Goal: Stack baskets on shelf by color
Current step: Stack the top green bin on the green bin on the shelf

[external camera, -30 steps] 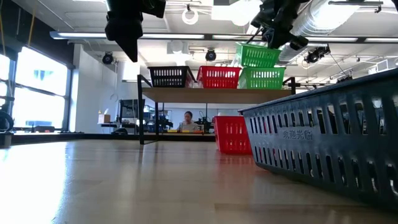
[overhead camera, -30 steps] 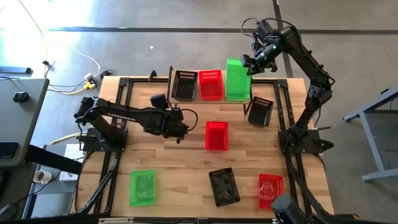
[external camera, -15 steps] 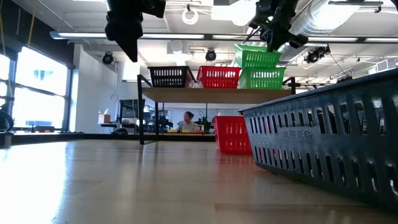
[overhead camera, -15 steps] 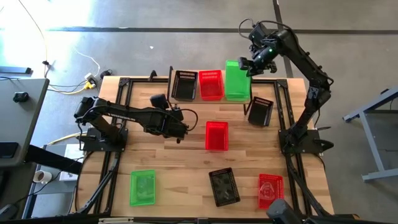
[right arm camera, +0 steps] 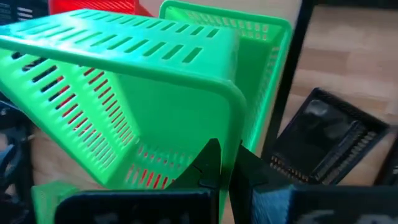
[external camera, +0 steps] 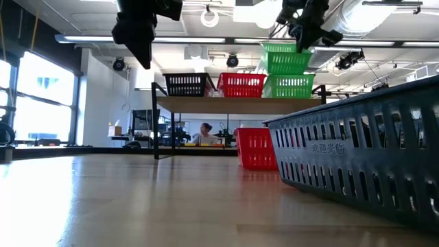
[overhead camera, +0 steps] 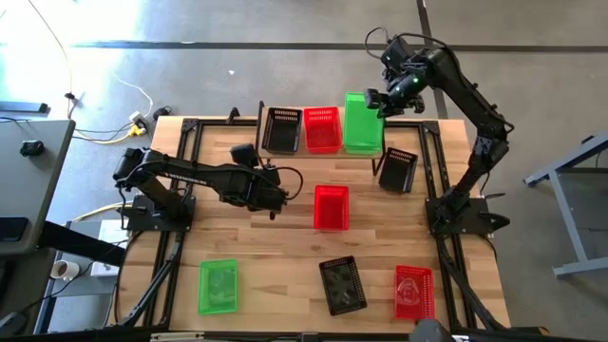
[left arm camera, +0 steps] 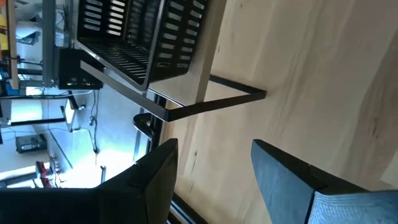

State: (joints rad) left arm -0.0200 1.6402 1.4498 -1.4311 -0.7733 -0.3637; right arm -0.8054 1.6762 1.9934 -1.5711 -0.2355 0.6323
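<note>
The shelf point(overhead camera: 323, 155) stands at the table's far edge and carries a black basket point(overhead camera: 283, 130), a red basket point(overhead camera: 322, 129) and a green basket point(external camera: 291, 86) in a row. A second green basket point(external camera: 286, 59) sits right over the lower green one. My right gripper point(overhead camera: 379, 102) is shut on it at the shelf's right end. My left gripper point(overhead camera: 276, 197) hovers open above the middle of the table and holds nothing. Loose on the table lie a red basket point(overhead camera: 331, 207), two black baskets point(overhead camera: 397, 169) point(overhead camera: 343, 284), a green basket point(overhead camera: 218, 285) and a red basket point(overhead camera: 413, 291). My right gripper holds the upper green basket by its right end wall point(right arm camera: 229, 146), just below the rim. One finger point(right arm camera: 210, 167) stands inside the basket and the other point(right arm camera: 247, 173) outside, coming from above and the right. The basket is nearly level; whether it rests on the lower green basket I cannot tell.
The black basket point(right arm camera: 323, 140) beside the shelf's right legs lies close under my right arm. Bare wood shows between the shelf and the middle red basket, and along the table's left side. Black frame rails point(overhead camera: 186, 171) run along both sides of the table.
My right gripper has shifted slightly toward the near edge and tipped, keeping its hold. The upper green basket is still nearly level above the lower green one. My left arm has kept still.
</note>
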